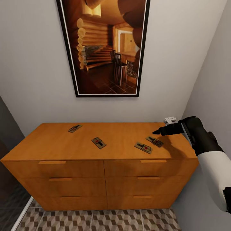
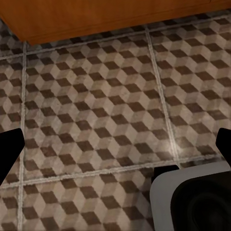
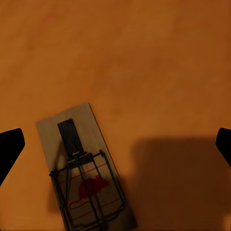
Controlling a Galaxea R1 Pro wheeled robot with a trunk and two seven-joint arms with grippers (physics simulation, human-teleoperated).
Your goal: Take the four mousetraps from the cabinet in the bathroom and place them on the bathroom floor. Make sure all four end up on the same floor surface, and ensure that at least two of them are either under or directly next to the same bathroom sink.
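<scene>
Since the right pincer [image 1: 157, 132] hangs spread open right above the nearest mousetrap [image 1: 154, 141] on the cabinet [image 1: 57, 144], whose long axis runs skewed to the fingers, that arm's clearly closest.

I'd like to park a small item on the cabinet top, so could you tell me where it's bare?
The cabinet top is bare along its front left, below the far-left mousetrap, and between the middle mousetrap and the right pair. That right end is crowded, with the right gripper above it.
</scene>
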